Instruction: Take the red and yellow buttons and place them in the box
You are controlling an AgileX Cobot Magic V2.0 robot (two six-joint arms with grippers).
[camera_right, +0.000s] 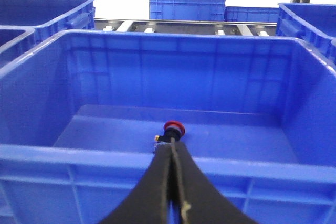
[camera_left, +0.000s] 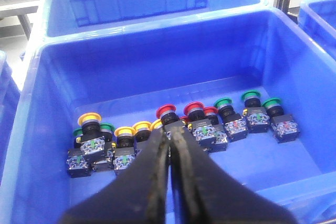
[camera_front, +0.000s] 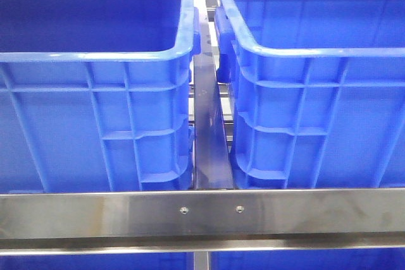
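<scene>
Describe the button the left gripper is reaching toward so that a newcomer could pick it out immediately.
In the left wrist view, find the blue crate with a row of buttons on its floor. The red button sits mid-row, just beyond the left gripper. Yellow caps flank one side, more red then green the other.

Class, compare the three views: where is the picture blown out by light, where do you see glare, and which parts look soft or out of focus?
Right wrist view: the background above the far crates is washed out white. Front view: the steel rail shows a dull sheen, and the picture is slightly soft overall. Left wrist view: even light, buttons fairly clear, left gripper dark and blurred up close.
</scene>
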